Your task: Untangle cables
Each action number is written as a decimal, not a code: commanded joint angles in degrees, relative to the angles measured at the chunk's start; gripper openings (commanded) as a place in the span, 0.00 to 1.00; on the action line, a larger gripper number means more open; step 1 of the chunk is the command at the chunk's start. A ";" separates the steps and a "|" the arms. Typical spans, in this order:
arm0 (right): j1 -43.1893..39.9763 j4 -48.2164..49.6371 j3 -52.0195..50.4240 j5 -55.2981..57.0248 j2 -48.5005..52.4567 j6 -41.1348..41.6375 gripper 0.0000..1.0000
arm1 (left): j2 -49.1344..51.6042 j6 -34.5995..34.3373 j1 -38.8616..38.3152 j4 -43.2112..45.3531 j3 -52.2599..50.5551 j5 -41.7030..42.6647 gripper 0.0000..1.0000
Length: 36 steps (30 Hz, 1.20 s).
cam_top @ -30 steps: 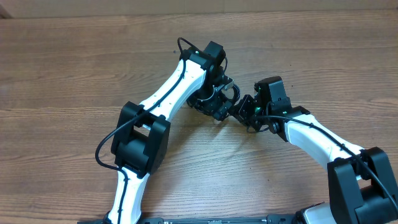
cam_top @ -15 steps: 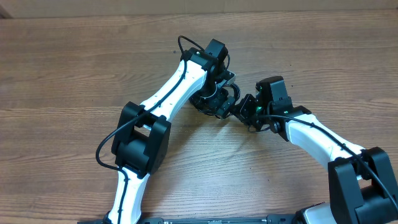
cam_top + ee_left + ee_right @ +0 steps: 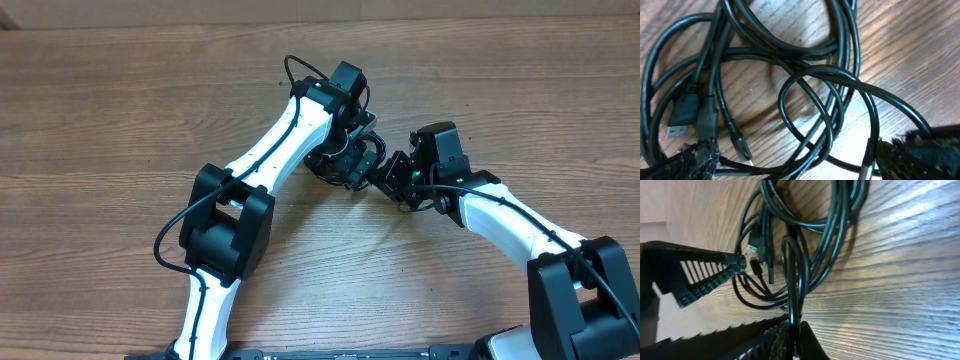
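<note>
- The left gripper [image 3: 797, 154] stands wide open and holds nothing. Its two rough black fingers [image 3: 695, 159] sit at the lower corners of its wrist view, cut off by the frame.
- The cables [image 3: 790, 75] lie on the table [image 3: 910, 40] between and ahead of those fingers as overlapping black loops. Which loop belongs to which cord cannot be followed.
- Just ahead of one finger lies a USB plug [image 3: 679, 119] with a blue insert, with a second dark plug beside it. A thinner tip lies nearer the middle.
- A silver tip [image 3: 865, 172] shows beside the other finger, half cut off at the lower edge.
- The right gripper [image 3: 794, 332] is closed, pinching one strand that runs straight ahead from its tips into the bundle. Its own fingers are blurred and mostly out of frame.
- In the right wrist view, a ribbed finger of the left gripper reaches in beside the plugs. Whether it touches them cannot be told.
- From overhead, the two grippers meet almost tip to tip and hide nearly all of the bundle.
</note>
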 commanded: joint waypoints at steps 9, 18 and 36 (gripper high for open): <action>0.22 4.33 -0.09 -5.95 0.17 1.55 0.04 | 0.83 -1.01 -0.42 0.20 -0.31 0.44 1.00; 0.22 4.35 -0.09 -6.03 0.17 1.84 0.04 | 0.83 -1.42 -0.42 0.59 -0.31 0.48 1.00; 0.22 8.33 -0.09 -8.87 0.17 4.52 0.04 | 2.69 -3.30 -0.33 0.59 -0.61 0.44 1.00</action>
